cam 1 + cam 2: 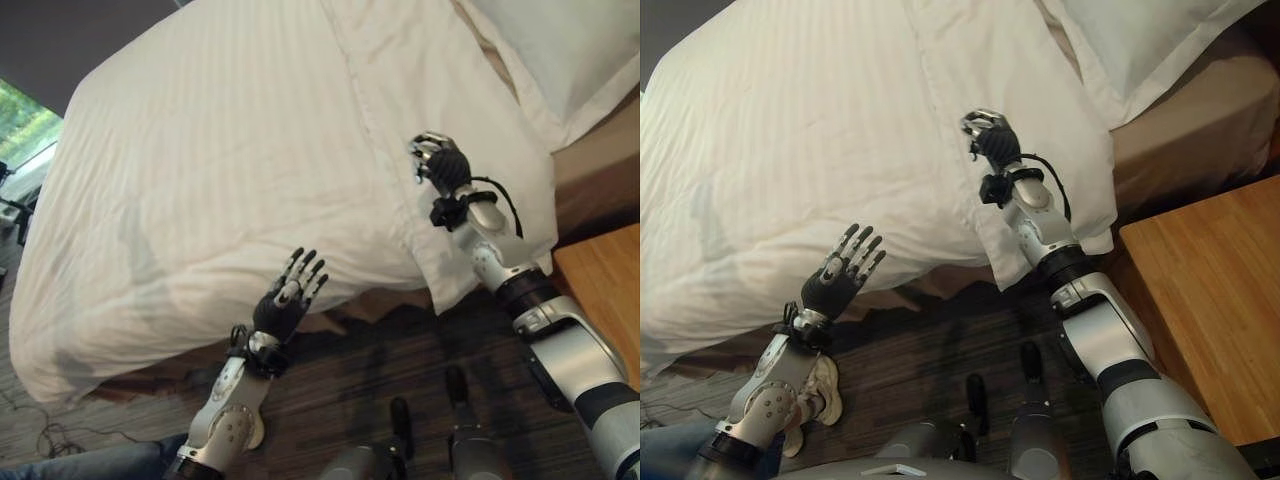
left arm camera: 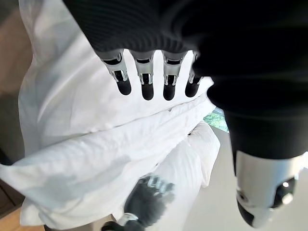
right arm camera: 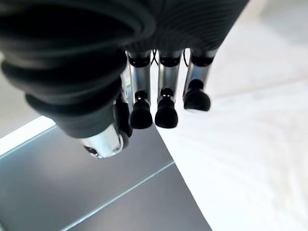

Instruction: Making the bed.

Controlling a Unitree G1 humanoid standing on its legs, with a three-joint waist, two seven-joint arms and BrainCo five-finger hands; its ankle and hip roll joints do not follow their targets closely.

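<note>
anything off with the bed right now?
Yes. The white duvet lies skewed: its corner droops over the bed's side near the right hand, and the tan mattress is bare beside the pillow. The left hand is open at the hanging edge, holding nothing.

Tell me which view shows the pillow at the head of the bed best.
The right eye view: the pillow shows broadly at the upper right, lying beyond the folded duvet. The left eye view catches less of it, cut by the frame's corner. In the two wrist views I cannot tell it from the other white bedding.
</note>
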